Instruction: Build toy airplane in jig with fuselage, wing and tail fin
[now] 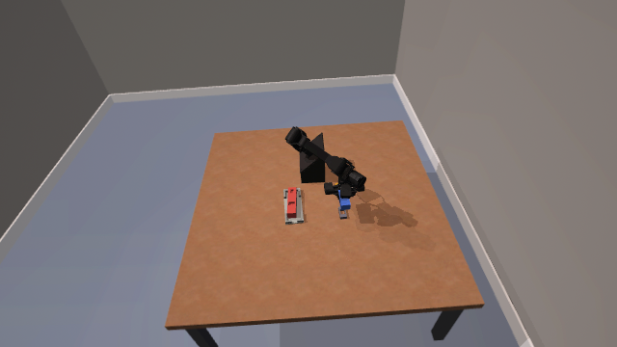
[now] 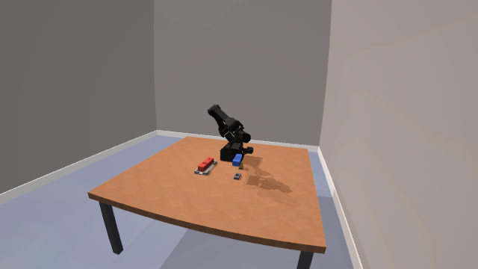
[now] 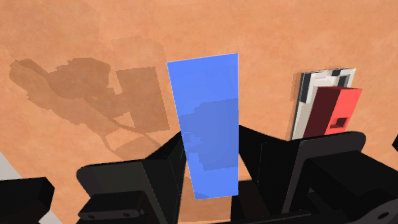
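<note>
The red fuselage (image 1: 291, 210) (image 2: 205, 164) (image 3: 346, 104) lies lengthwise in the grey cradle (image 1: 301, 208) (image 2: 202, 172) (image 3: 300, 117), with open sockets on its top. It looks level; whether it is fully down is too small to tell. My gripper (image 1: 343, 194) (image 3: 208, 129) is shut on the blue wing (image 1: 345, 204) (image 2: 237, 161) (image 3: 209, 90) and holds it above the table, to the right of the cradle in the top view. The wing's tab is hidden. The yellow tail fin (image 2: 241, 164) stands beyond the wing, mostly hidden by the gripper in the top view.
A small grey holder (image 1: 343, 215) (image 2: 237, 176) stands on the wooden table (image 1: 260, 270) (image 2: 179, 198) below the wing. The black arm base (image 1: 312, 174) stands behind, between the cradle and the gripper. The arm's shadow falls to the right in the top and exterior views.
</note>
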Tool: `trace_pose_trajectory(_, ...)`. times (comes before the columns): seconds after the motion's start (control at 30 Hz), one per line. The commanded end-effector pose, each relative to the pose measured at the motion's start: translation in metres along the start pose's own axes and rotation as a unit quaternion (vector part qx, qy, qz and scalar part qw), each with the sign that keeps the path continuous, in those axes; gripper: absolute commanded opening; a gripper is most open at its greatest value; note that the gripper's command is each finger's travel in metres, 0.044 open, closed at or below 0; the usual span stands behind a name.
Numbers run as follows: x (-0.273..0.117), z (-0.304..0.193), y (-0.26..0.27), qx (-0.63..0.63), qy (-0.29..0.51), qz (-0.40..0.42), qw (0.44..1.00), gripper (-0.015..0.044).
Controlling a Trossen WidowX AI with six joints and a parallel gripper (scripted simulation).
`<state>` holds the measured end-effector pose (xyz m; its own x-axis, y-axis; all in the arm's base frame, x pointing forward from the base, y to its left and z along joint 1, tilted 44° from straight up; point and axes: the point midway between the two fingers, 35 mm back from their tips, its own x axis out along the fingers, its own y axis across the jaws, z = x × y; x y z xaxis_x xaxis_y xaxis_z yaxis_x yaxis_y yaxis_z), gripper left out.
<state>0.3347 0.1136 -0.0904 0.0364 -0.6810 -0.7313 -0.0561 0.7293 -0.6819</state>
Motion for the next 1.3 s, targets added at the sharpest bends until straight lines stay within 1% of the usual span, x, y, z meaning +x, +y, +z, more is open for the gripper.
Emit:
trace_pose_trajectory(0.0,-0.015,0.0,0.0,0.004,0.0,0.004,1.0,0.0)
trace_pose_trajectory(0.17,-0.03,-0.002,-0.001,0.003,0.002,0.004,1.0,0.0)
trace_pose_trajectory(0.3,-0.032,-0.001,-0.004,-0.003,0.003,0.004,1.0,0.0)
trace_pose_trajectory(0.77,-0.028,0.004,-0.05,-0.124,0.002,0.013,0.992,0.0)
trace_pose_trajectory(1.27,-0.021,0.004,-0.099,-0.254,-0.003,0.018,0.967,0.0)
